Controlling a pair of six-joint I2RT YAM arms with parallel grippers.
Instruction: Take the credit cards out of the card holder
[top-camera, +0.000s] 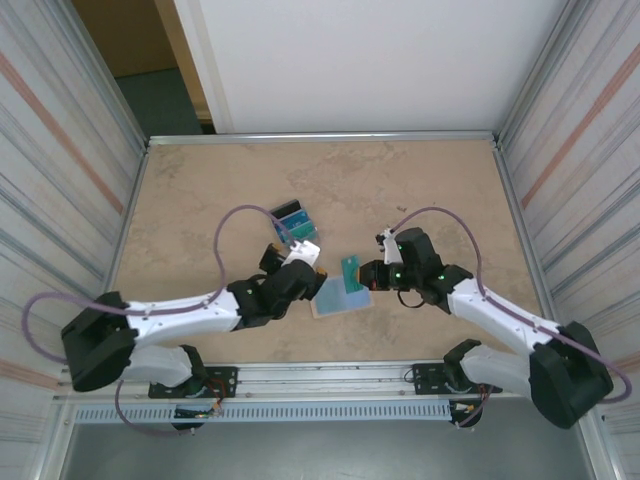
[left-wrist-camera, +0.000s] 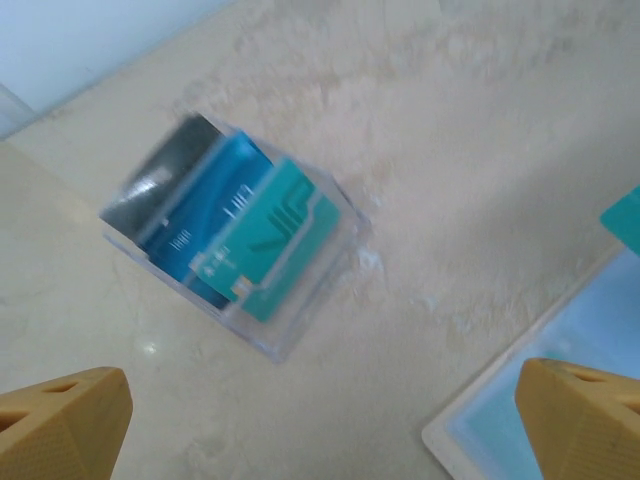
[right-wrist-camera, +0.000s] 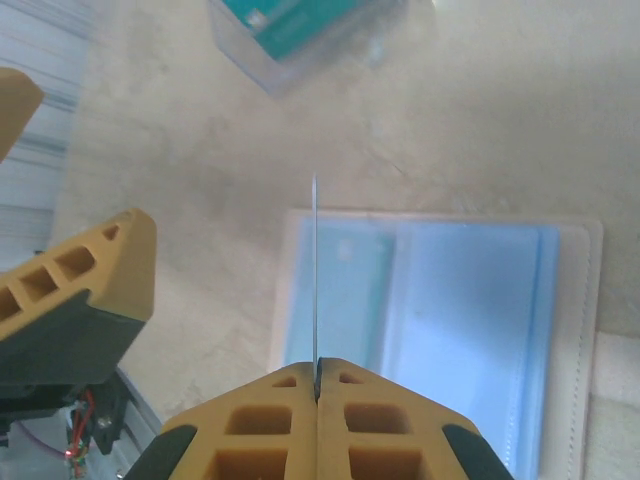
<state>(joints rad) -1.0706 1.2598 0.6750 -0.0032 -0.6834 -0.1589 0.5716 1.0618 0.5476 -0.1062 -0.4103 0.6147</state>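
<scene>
Right gripper (right-wrist-camera: 317, 372) pinches 1 card (top-camera: 350, 268), likely teal, over card holder (right-wrist-camera: 480, 320)

Beige marbled counter (top-camera: 200, 190), striped panels (top-camera: 50, 170) flanking it, white board (top-camera: 380, 60) behind it, dark floor (top-camera: 165, 100) past its far-left corner

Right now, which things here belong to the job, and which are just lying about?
Job: wallet, teal card in right gripper, cards in clear box.
Just there: table, purple cables.
</scene>
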